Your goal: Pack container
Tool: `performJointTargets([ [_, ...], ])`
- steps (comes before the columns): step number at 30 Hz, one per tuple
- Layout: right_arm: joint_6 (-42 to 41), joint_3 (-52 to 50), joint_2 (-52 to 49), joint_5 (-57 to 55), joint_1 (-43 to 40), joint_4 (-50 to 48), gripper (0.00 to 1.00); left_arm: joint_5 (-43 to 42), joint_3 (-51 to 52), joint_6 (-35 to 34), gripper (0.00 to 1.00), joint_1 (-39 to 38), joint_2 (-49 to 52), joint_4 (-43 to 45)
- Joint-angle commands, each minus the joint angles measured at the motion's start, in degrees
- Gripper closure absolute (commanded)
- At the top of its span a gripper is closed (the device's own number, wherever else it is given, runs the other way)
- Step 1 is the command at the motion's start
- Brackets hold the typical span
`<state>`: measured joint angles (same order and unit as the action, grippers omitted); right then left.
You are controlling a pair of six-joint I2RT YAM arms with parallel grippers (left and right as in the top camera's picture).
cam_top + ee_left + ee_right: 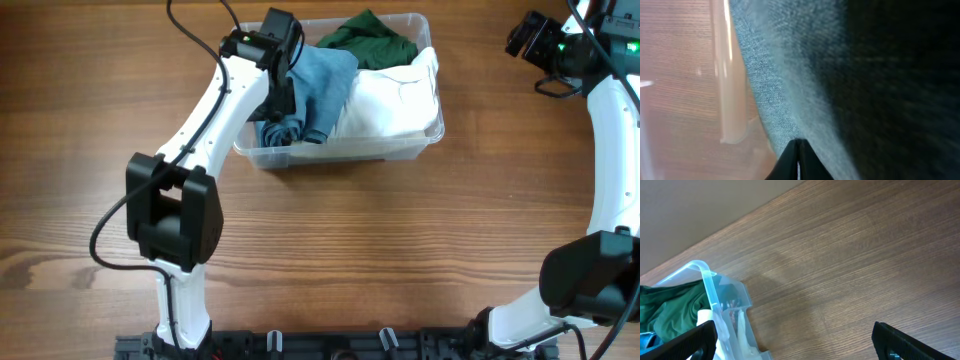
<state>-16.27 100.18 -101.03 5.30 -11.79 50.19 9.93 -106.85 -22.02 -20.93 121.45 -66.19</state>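
Left tool (pixel 799 150) inside the container (pixel 345 152)

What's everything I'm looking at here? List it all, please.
container: one, clear, far middle of the table.
blue cloth: one, blue, container's left end.
white cloth: one, white, container's right part.
green cloth: one, dark green, back of container.
table: one, brown wood, under everything.
left arm: one, white and black, over the container, jaws shut at the blue cloth.
right arm: one, white and black, far right, jaws open above bare table.
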Motion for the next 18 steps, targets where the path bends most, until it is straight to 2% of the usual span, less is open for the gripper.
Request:
performJointTargets([
  [1,-0.42,-0.24,-0.76,-0.42,0.15,-0.02,0.00,-1.99,0.02,-0.94,0.96,-0.22,3.93,0.46],
  [8,-0.42,-0.24,-0.76,-0.42,0.15,-0.02,0.00,-1.97,0.00,-0.92,0.96,-0.20,0.85,0.79],
  [18,-0.42,-0.24,-0.76,-0.42,0.15,-0.04,0.00,-2.01,0.00,-0.72,0.96,-1.07,-12.15,-0.92],
])
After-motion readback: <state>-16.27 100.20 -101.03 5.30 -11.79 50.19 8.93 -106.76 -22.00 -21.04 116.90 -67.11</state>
